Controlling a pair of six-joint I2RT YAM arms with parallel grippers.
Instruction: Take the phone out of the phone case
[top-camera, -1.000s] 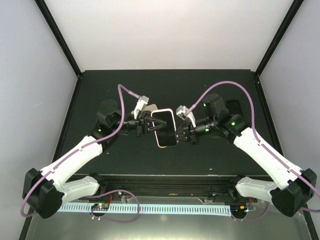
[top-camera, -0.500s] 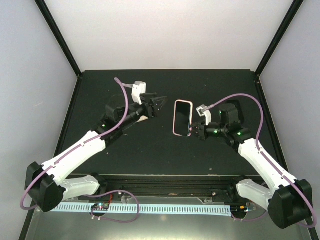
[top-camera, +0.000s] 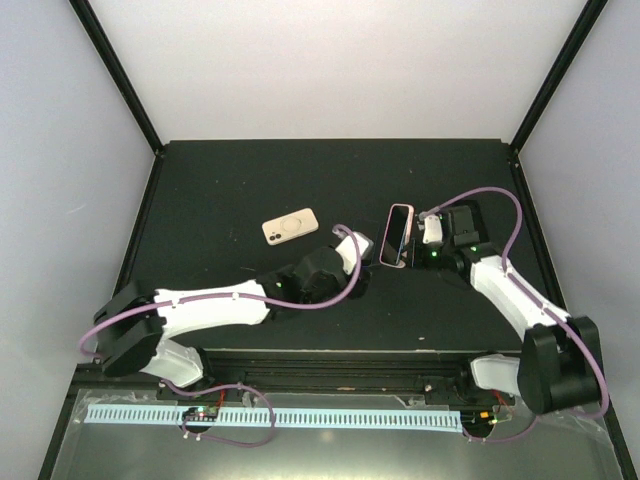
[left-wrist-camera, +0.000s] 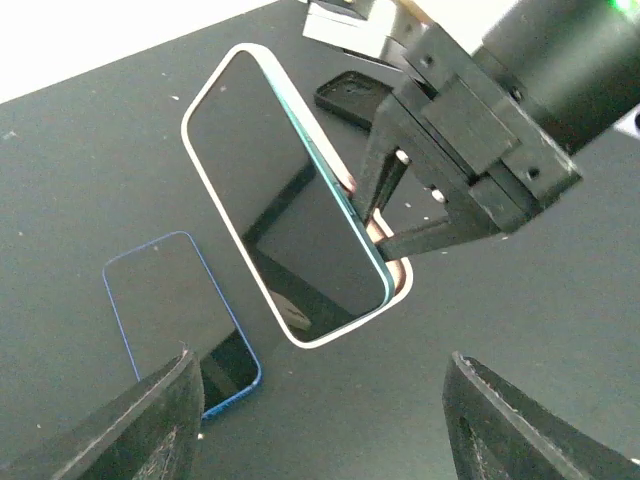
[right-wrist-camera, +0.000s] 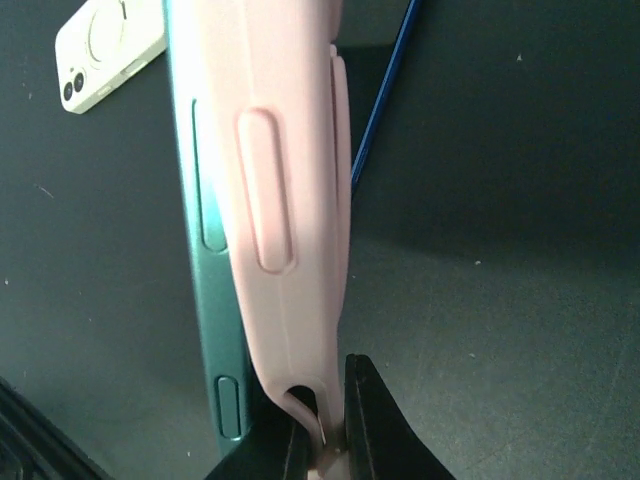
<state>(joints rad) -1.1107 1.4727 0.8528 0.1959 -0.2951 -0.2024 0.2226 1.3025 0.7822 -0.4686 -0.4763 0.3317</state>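
Note:
The phone (top-camera: 398, 236), teal-edged with a dark screen, sits in a pink case and stands on its long edge above the table, right of centre. My right gripper (top-camera: 410, 250) is shut on the case's lower edge. In the right wrist view the gripper (right-wrist-camera: 328, 400) pinches a lip of the pink case (right-wrist-camera: 290, 150) that stands slightly off the teal phone (right-wrist-camera: 205, 200). My left gripper (top-camera: 362, 250) is open and empty just left of the phone. In the left wrist view the gripper (left-wrist-camera: 325, 430) faces the screen (left-wrist-camera: 280, 200).
A cream case (top-camera: 290, 227) with a ring on its back lies flat at centre left, also in the right wrist view (right-wrist-camera: 105, 50). A blue-rimmed phone or case (left-wrist-camera: 180, 320) lies flat on the table under the held phone. A black case (left-wrist-camera: 350, 100) lies behind.
My left gripper let go of the phone, pulled back, then swung across to the centre beside it. My right gripper carried the phone to the right and turned it on edge.

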